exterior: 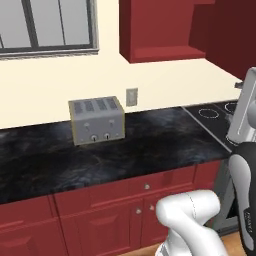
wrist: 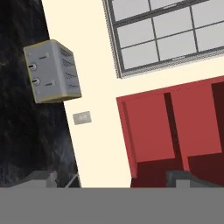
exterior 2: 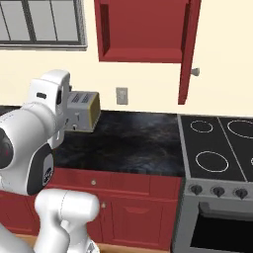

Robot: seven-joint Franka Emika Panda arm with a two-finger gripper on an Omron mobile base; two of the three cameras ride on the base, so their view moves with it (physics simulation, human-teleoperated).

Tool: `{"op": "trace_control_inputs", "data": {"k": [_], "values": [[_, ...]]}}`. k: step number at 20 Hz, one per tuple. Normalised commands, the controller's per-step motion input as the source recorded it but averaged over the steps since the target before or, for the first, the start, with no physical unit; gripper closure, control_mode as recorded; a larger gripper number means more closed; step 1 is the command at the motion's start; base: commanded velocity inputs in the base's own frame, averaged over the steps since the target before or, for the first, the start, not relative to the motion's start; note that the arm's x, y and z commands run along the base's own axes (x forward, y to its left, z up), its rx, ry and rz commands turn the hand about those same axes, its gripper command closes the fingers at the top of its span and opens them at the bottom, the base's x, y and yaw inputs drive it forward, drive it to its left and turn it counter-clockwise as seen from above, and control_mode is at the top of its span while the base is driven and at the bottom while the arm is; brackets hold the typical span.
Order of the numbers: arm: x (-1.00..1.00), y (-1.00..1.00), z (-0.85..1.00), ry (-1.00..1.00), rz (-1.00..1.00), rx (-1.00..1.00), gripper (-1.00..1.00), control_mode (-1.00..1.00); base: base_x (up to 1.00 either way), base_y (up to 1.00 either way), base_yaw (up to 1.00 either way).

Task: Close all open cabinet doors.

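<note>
A dark-red wall cabinet [exterior 2: 141, 29] hangs above the counter with its inside showing. Its door [exterior 2: 187, 49] stands open, swung out edge-on at the cabinet's right side, with a small silver knob [exterior 2: 195, 71] near its lower end. In the left base view the same door [exterior: 225, 35] is the darker panel to the right of the cabinet [exterior: 160, 30]. The hand view is rolled and shows the cabinet [wrist: 148, 129] at lower right, some way off. My gripper [wrist: 109, 179] is open, its two fingertips [wrist: 41, 177] wide apart with nothing between them.
A grey toaster [exterior: 96, 120] stands on the black counter [exterior: 150, 145] to the left of a wall outlet [exterior: 131, 96]. A grey-framed window [exterior: 47, 25] is at the upper left. The stove [exterior 2: 217, 148] lies right of the counter. My arm [exterior 2: 47, 118] partly covers the toaster.
</note>
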Motion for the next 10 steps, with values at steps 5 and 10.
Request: {"op": "trace_control_inputs", "data": {"k": [5, 10], "values": [[0.0, 0.0, 0.0, 0.0, 0.0, 0.0, -1.0, 1.0, 0.66, -0.06, 0.13], [0.0, 0.0, 0.0, 0.0, 0.0, 0.0, -1.0, 1.0, 0.38, -0.24, 0.1]]}}
